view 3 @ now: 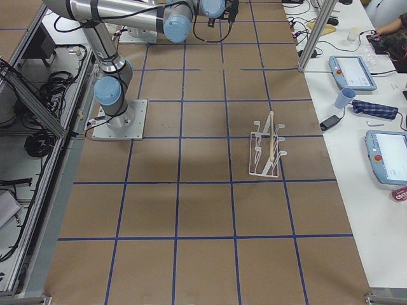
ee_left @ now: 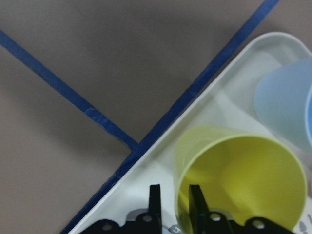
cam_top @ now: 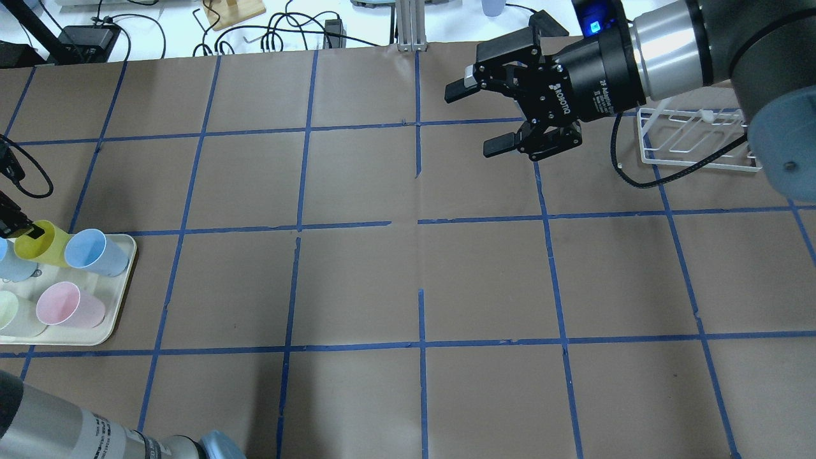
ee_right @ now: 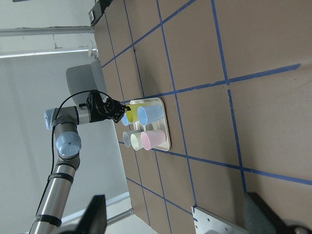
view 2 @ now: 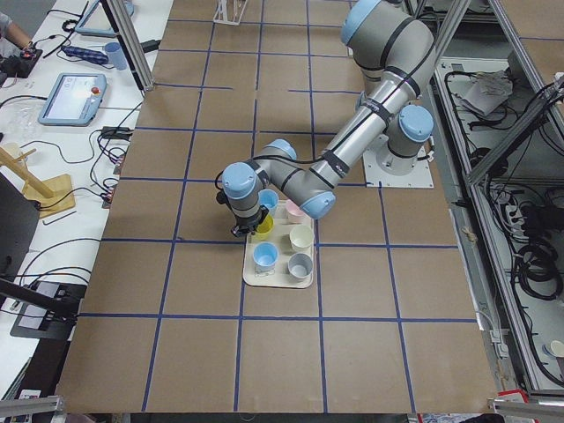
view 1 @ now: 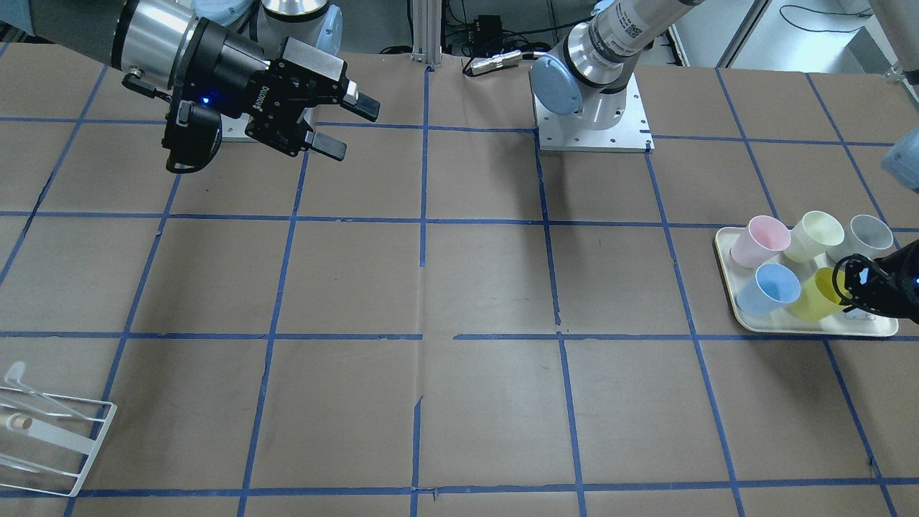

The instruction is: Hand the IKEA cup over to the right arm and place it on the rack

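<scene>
The bright yellow IKEA cup (view 1: 817, 296) stands on the cream tray (view 1: 811, 330) among other cups; it also shows in the overhead view (cam_top: 46, 245) and the left wrist view (ee_left: 239, 180). My left gripper (ee_left: 175, 197) is shut on the cup's rim wall, one finger inside and one outside; it sits at the tray's edge (view 1: 853, 286). My right gripper (view 1: 350, 128) is open and empty, held above the table far from the cup, also in the overhead view (cam_top: 475, 120). The white wire rack (view 1: 50, 438) stands near the table edge on the right arm's side (cam_top: 695, 137).
On the tray (cam_top: 95, 335) stand a pink cup (view 1: 759, 240), a pale cream cup (view 1: 815, 235), a grey cup (view 1: 865, 235) and a light blue cup (view 1: 770, 289) right beside the yellow one. The right arm's cable (cam_top: 637, 182) hangs near the rack.
</scene>
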Controlling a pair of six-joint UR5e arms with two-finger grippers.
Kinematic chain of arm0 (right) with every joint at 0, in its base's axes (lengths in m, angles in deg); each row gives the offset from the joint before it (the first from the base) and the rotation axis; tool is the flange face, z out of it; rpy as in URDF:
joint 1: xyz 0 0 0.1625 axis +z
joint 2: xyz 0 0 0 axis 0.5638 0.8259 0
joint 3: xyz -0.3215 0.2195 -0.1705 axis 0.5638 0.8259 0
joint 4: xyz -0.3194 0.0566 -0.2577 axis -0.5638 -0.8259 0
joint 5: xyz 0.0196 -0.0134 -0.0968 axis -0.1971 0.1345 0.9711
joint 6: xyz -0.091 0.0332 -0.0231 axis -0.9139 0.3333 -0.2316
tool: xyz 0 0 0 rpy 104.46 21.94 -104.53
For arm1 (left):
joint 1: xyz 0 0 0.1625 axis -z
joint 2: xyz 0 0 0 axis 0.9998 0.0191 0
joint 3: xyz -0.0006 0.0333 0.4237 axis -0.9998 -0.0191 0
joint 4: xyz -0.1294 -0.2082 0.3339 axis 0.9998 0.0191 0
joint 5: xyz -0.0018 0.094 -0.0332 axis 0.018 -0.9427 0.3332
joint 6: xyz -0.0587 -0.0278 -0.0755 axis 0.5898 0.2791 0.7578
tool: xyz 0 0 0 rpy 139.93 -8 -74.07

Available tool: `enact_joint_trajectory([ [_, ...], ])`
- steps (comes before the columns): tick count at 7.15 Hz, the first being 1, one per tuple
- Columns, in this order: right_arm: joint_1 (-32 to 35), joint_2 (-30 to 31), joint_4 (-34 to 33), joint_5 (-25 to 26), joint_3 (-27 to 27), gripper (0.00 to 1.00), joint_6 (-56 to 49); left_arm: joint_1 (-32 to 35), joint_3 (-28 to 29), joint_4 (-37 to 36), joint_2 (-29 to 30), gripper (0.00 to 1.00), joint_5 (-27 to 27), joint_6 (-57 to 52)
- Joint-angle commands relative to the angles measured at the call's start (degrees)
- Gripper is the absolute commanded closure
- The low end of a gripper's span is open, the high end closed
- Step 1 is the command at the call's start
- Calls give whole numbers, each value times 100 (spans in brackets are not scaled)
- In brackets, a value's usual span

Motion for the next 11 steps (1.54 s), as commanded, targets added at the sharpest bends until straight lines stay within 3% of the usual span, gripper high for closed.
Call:
enact_joint_trajectory([
  [1,-2,-35,-11,-819,-169,0,-299,167,604,1005,-244,100,14,28],
  [3,-176,-44,6,-1679,-352,0,-316,877,1999,3266,-403,100,66,114],
  [5,-327,-35,-377,-2559,-913,0,-491,1379,2533,4950,-560,100,529,631],
  [6,-336,-35,-659,-2650,-1203,0,-483,1469,2490,5636,-753,100,1777,1165],
  [7,-345,-27,-784,-2651,-1284,0,-414,1513,2464,6122,-842,100,2590,1475],
  [8,-336,-35,-785,-2643,-1302,0,-413,1757,2368,6405,-947,100,2998,1530],
  [10,-310,-18,-889,-2582,-1259,0,-413,2119,1956,7073,-1149,100,4716,1653],
  [11,-301,-27,-1578,-2468,-1267,0,-361,2242,1536,7224,-1281,100,5377,1645],
])
